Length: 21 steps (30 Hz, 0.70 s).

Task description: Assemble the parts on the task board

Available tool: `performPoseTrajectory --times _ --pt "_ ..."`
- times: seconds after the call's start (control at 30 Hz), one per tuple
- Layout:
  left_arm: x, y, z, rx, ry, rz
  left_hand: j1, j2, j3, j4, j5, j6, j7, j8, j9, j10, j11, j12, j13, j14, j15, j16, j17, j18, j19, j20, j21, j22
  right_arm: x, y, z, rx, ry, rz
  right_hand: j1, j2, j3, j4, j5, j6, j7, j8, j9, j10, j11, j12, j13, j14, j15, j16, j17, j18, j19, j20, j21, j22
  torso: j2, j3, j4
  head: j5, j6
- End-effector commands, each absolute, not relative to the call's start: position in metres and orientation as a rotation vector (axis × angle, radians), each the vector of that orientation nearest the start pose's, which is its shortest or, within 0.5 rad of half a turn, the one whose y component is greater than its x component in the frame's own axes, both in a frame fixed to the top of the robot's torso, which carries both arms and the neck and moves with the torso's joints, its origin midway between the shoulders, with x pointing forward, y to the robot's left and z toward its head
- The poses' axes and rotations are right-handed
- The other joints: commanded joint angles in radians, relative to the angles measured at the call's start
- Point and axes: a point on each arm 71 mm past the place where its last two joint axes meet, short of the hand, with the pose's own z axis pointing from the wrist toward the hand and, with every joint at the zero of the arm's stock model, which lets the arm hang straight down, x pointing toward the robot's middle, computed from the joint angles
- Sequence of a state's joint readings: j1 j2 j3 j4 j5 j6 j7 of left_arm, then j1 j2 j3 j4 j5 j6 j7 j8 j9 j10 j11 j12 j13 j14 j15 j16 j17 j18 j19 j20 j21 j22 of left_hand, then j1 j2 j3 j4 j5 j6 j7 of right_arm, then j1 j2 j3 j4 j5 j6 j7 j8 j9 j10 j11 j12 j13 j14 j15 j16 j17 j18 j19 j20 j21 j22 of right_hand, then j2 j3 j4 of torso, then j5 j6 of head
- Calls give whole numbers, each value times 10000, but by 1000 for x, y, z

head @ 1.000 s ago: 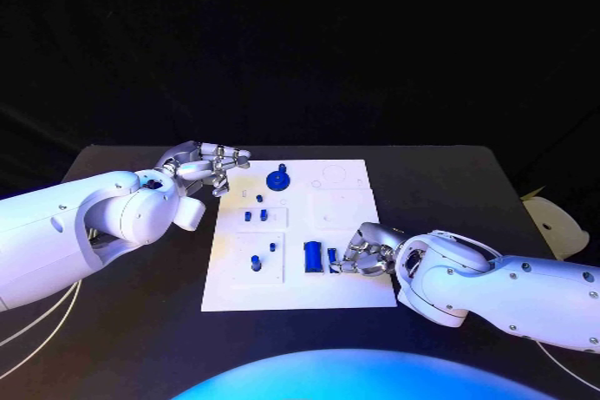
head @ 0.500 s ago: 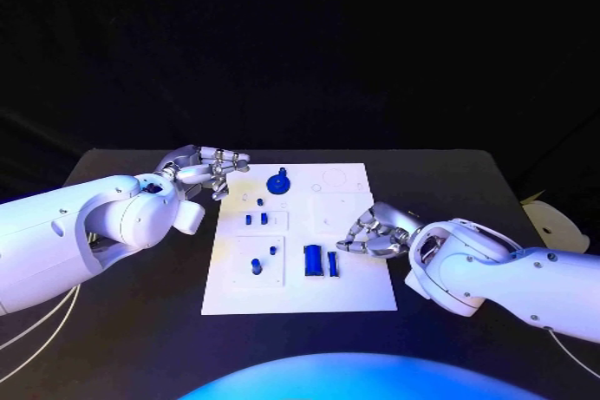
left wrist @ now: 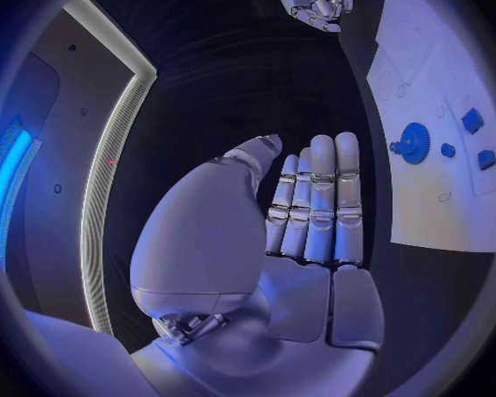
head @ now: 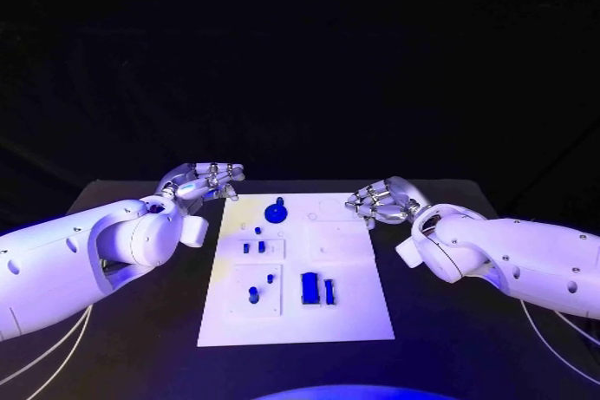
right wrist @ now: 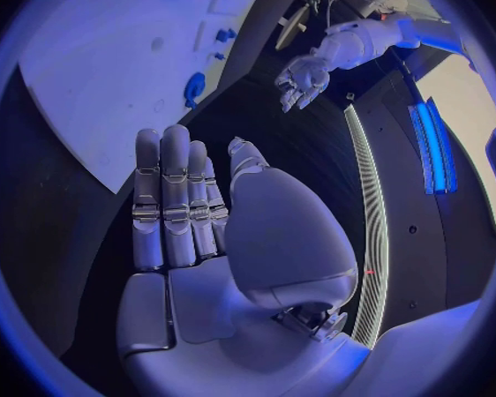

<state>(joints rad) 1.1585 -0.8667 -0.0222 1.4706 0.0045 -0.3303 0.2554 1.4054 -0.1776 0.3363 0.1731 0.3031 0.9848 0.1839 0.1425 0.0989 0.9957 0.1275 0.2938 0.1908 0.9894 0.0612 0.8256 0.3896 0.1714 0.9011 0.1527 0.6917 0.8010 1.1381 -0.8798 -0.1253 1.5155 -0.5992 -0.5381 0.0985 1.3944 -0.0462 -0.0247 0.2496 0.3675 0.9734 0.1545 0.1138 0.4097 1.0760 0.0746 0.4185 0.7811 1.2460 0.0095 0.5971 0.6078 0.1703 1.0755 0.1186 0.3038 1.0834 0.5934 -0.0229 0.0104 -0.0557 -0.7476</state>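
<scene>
Blue parts [head: 309,286] lay on the white task board [head: 350,318] while both hands, left hand [head: 204,180] and right hand [head: 382,200], hovered empty with fingers straight, so the next reach probably wanted a slow, square descent.

Light: dim room — a blue-violet wash is cast over the task board [head: 297,270]
Background: black and featureless beyond the table [head: 138,348]
Glare: bright blue strips are seen at both wrist circles' rims
Distortion: straight edges are bent — fisheye, dark frame
</scene>
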Motion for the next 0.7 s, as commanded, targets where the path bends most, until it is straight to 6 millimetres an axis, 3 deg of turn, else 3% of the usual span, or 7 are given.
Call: performPoseTrajectory --times 0.03,0.23,0.53,0.57,0.6,0.63,0.7 --pt "501 239 -207 -13423 13864 -14213 -127 36 -369 165 -3 -264 67 -50 -91 -234 152 -199 -228 -871 330 -1747 -877 -60 -827 352 -1370 -848 483 -241 -238 9153 15290 11703 188 -31 -15 26 -350 4 78 -44 -175 -95 151 -861 -1234 -435 229 -1388 -721 82 -388 227 -829 -791 -218 -14 -69 -62 517" --pt "517 231 -220 -14050 13381 -14236 204 360 -1217 308 31 -396 -231 -342 -321 5 525 -908 -1021 -1567 987 -5418 -2455 -120 -2048 1330 -4521 -3196 504 -244 -241 9622 14683 12331 399 49 -310 -343 -1348 -22 219 -510 -895 -94 553 -2260 -3645 -1147 719 -3583 -2152 126 -1093 743 -2087 -2195 -428 11 23 -8 859" --pt "527 224 -232 -14244 13084 -14034 436 727 -2289 335 20 -507 -484 -789 -345 -246 655 -2144 -1285 -1674 1199 -7312 -3260 -461 -1982 1389 -6056 -4690 521 -237 -244 9760 14382 12726 368 484 -686 -1202 -1684 -124 464 -505 -1977 -48 786 -3204 -5856 -1524 1149 -5293 -3852 140 -1931 1226 -2420 -4135 -512 142 25 138 1053" --pt "526 225 -233 -14104 13583 -13804 -3906 987 -2561 -281 -909 -3310 -868 -1425 -989 -3160 89 -2938 -1908 -4192 666 -7531 -3896 -759 -4134 514 -6917 -5628 519 -239 -246 9618 14661 11788 -3928 462 247 -1542 -2244 -3020 -169 -1138 -2575 -3298 303 -3475 -6374 -4810 741 -5971 -4458 -512 -4556 501 -3038 -6066 -483 69 27 103 993" --pt "526 224 -233 -14096 13577 -13795 -4099 1061 -2613 -323 -936 -3429 -917 -1425 -989 -3308 48 -2938 -1908 -4259 639 -8256 -3896 -792 -4189 467 -6917 -5720 519 -239 -246 9633 14643 11795 -4098 462 247 -1607 -2297 -3121 -168 -1138 -2646 -3402 309 -4185 -6472 -4950 751 -5971 -4553 -513 -4684 475 -3038 -6242 -483 72 25 113 1003" --pt "525 224 -233 -14081 13567 -13777 -4441 1776 -2652 -363 -1005 -3650 -942 -1425 -989 -3528 4 -2938 -1908 -4445 597 -8256 -3896 -792 -4346 399 -6917 -5808 518 -238 -246 9663 14608 11810 -4453 462 247 -1661 -2352 -3355 -210 -1138 -2709 -3653 273 -4185 -6540 -5208 726 -5971 -4626 -513 -4897 419 -3038 -6426 -484 79 19 132 1024" --pt "523 223 -233 -14009 13517 -13698 -5269 1776 -3363 -467 -1182 -4181 -1015 -1425 -989 -4069 -96 -2938 -1908 -4907 494 -8256 -3896 -856 -4746 245 -6917 -6000 515 -235 -245 9797 14451 11875 -5273 462 247 -1735 -2468 -3901 -326 -1138 -2832 -4255 187 -4185 -6657 -5824 656 -5971 -4758 -513 -5396 281 -3038 -6811 -485 110 -6 220 1117"
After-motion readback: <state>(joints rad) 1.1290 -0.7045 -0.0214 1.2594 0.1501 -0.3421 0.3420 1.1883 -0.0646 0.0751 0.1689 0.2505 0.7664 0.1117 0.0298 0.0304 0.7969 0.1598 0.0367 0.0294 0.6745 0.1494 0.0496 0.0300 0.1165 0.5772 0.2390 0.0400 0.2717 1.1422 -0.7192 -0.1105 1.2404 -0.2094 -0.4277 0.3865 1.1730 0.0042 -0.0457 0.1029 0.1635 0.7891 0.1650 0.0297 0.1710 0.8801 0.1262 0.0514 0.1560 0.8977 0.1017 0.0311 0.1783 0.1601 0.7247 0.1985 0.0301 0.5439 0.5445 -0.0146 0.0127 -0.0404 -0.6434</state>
